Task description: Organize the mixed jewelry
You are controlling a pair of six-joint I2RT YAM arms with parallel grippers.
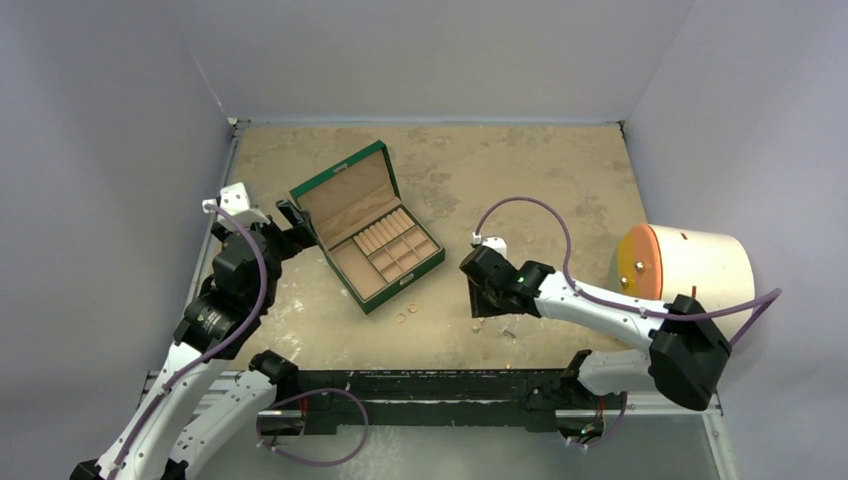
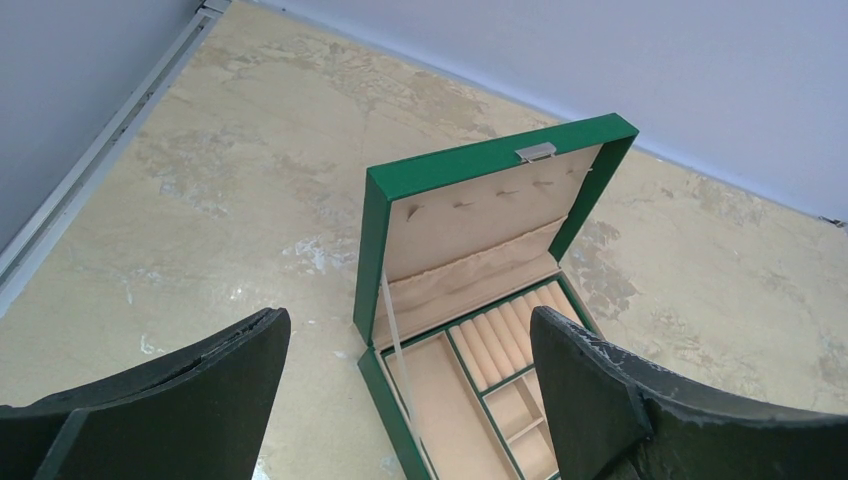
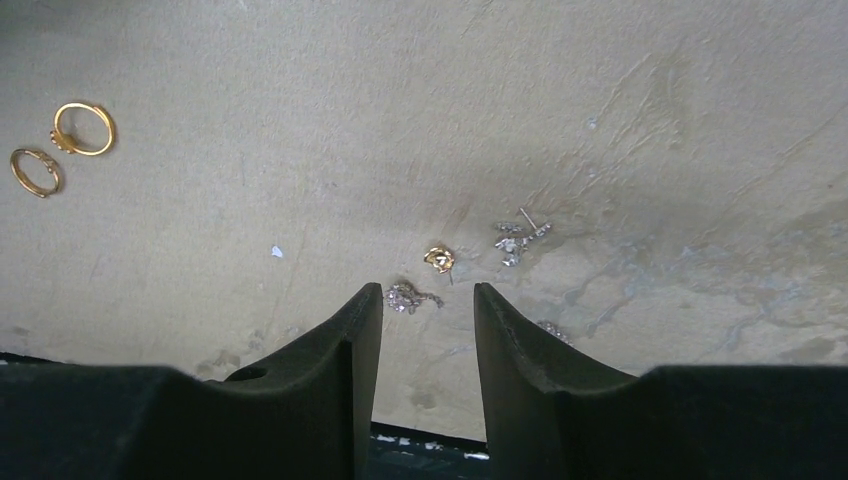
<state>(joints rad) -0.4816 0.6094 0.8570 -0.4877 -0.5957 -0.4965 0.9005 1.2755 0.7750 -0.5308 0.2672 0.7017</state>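
In the right wrist view two gold rings [image 3: 83, 128] [image 3: 36, 171] lie at the far left. A gold stud [image 3: 438, 259], a silver stud [image 3: 404, 296], a silver earring [image 3: 519, 236] and another silver piece [image 3: 552, 329] lie on the tabletop near my right gripper [image 3: 428, 292]. That gripper is open and empty, with the silver stud just off its left fingertip. The open green box [image 1: 368, 226] with tan lining sits at centre left. My left gripper [image 2: 410, 325] is open and empty, to the left of the box [image 2: 480, 260]. In the top view the rings [image 1: 404, 316] lie in front of the box.
A white cylinder with an orange face [image 1: 685, 268] lies at the right edge of the table. Grey walls enclose the table on three sides. The black rail [image 1: 420, 385] runs along the near edge, just in front of the right gripper.
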